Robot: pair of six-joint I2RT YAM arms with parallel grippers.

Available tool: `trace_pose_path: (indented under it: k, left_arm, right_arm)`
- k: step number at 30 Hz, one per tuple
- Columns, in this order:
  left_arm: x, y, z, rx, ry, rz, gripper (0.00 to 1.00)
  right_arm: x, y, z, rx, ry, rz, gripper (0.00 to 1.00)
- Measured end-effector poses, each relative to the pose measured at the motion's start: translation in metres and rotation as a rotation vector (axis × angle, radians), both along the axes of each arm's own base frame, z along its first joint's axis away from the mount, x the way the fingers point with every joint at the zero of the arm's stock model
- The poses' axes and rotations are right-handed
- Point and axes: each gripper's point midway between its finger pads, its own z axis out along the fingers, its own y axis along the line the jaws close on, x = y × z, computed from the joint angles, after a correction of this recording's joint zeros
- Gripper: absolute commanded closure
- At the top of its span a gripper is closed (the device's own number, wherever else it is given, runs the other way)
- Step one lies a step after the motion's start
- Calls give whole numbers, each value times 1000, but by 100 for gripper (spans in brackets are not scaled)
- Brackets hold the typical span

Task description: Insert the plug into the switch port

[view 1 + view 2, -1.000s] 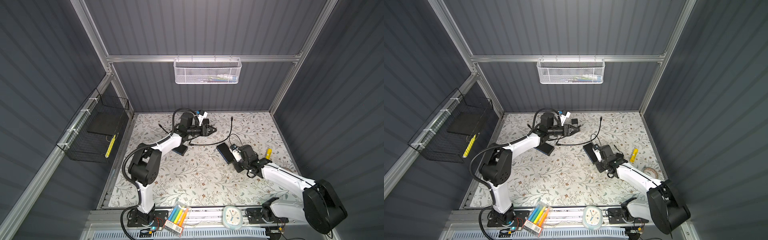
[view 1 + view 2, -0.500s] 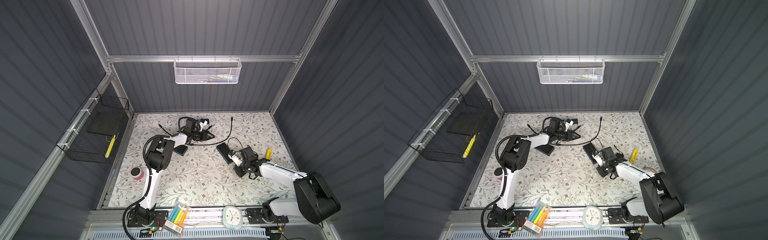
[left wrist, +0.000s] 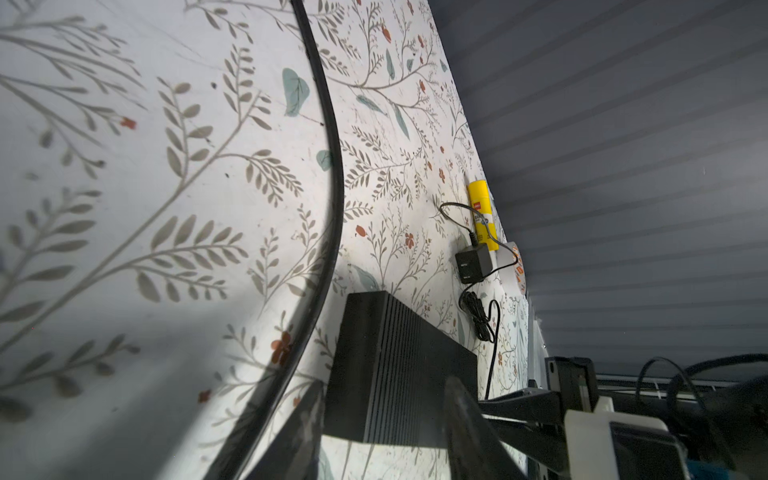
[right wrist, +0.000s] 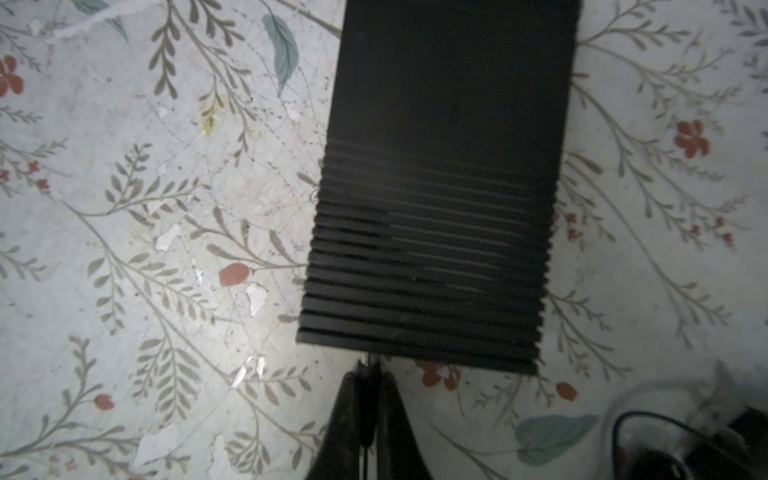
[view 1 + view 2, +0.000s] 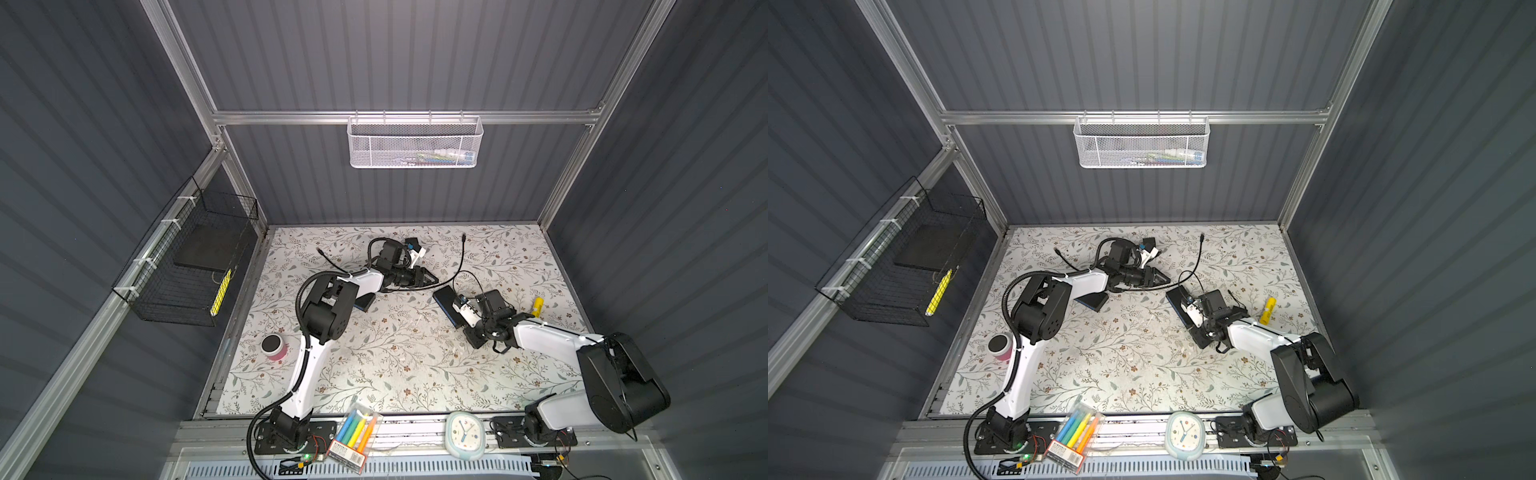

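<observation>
Frankly, the port itself is hidden along the near edge of the switch, a black ribbed box lying right of the mat's centre. The right gripper pinches the thin plug, its metal tip touching that edge. The left gripper gapes, empty.

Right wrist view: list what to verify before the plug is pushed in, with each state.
1. Right claw shut on the plug: ok.
2. Plug tip at the switch edge: ok.
3. The port in sight: not ok, the edge hides it.
4. Plug lined up with the port: cannot tell.
5. Left claw open by the switch's other end, bracing it: cannot tell.
6. Thick cable beside the switch, not across it: ok.
</observation>
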Motion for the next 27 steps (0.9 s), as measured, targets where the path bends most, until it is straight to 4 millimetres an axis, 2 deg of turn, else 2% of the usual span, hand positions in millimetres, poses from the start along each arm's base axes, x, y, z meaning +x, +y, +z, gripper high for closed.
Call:
trace_pose_path:
  k: [7, 18, 27]
  left_arm:
    - [-12, -19, -26, 19, 27, -39, 54]
    - [-11, -32, -28, 7, 7, -54, 55]
    - [-11, -34, -29, 14, -6, -55, 57]
  right_arm:
    - [5, -7, 4, -1, -17, -37, 100]
    - [5, -7, 4, 13, -10, -57, 100]
    - [4, -7, 8, 25, -8, -69, 100]
